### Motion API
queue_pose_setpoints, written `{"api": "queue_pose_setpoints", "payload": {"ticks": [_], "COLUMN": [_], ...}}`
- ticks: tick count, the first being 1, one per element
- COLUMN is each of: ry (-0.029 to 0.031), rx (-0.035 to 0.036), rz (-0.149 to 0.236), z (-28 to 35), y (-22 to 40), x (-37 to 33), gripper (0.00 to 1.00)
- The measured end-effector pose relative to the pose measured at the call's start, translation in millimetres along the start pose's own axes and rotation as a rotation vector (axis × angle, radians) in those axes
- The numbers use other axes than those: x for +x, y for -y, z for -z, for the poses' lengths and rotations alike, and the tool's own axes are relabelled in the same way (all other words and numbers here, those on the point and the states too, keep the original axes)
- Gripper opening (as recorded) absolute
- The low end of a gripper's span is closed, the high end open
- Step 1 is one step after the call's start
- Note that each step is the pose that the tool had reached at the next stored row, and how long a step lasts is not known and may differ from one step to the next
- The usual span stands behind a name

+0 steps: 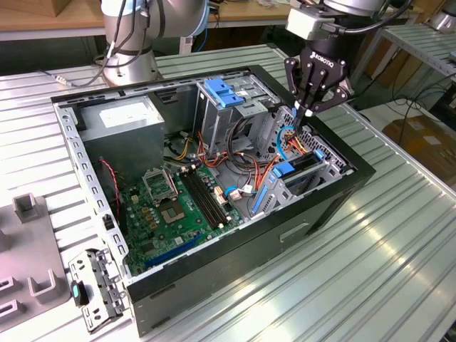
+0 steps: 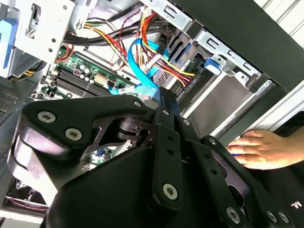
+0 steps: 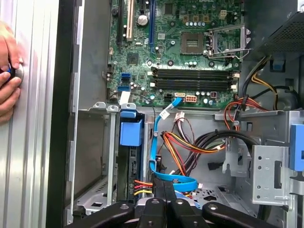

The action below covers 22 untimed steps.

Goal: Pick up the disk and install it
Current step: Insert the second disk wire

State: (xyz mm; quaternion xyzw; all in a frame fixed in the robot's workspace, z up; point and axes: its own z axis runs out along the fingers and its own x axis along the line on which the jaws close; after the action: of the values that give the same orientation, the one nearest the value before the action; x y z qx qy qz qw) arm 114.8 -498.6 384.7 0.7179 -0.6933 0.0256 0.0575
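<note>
Pincer (image 1: 311, 112) is hanging at the upper right of the exterior view, above the open computer case (image 1: 85, 171), its fingers pressed together and holding nothing. I am seeing the disk (image 1: 298, 171) sitting in the drive cage just below it, right of centre, near the blue cables (image 1: 285, 142). A hand (image 3: 8, 71) is resting on the tabletop (image 3: 33, 142) at the upper left of the first wrist view.

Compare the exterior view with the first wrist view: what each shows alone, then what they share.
Exterior view alone: the arm's base, a loose metal bracket on the table. First wrist view alone: a person's hand beside the case. Shared: the motherboard, the disk in its bay, the gripper near it.
</note>
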Motion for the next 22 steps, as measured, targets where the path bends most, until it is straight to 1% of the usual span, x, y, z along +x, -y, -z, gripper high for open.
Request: {"api": "queue_pose_setpoints", "payload": {"ticks": [1,3,4,6,8,9,11,12,13,14,15,16,17,20,22], "ry": [-0.0064,-0.0154,-0.0184,-0.0292,-0.0374,-0.0471,-0.0600,-0.0719,-0.0782,-0.0827,-0.0885,-0.0925,-0.0935,-0.0929,-0.0931], "rx": [-0.0003,-0.0006,-0.0007,-0.0011,-0.0014,-0.0017,-0.0022,-0.0027,-0.0030,-0.0031,-0.0033,-0.0035,-0.0035,-0.0035,-0.0033], "rz": [0.000,-0.001,-0.001,-0.001,-0.002,-0.002,-0.002,-0.003,-0.003,-0.004,-0.004,-0.004,-0.004,-0.004,-0.004], "z": [-0.8,-1.5,-2.4,-6.3,-7.6,-8.4,-9.1,-9.7,-10.1,-10.4,-10.9,-11.3,-11.4,-12.1,-12.6], "y": [0.2,0.5,0.9,2.2,2.4,2.4,2.5,2.5,2.5,2.5,2.6,2.6,2.6,2.6,2.2], "x": [-0.3,-0.4,-0.6,-1.0,-1.1,-1.2,-1.3,-1.4,-1.4,-1.5,-1.5,-1.6,-1.6,-1.2,2.3], "gripper": [0.24,0.24,0.24,0.24,0.24,0.24,0.22,0.16,0.16,0.16,0.16,0.16,0.16,0.16,0.16]}}
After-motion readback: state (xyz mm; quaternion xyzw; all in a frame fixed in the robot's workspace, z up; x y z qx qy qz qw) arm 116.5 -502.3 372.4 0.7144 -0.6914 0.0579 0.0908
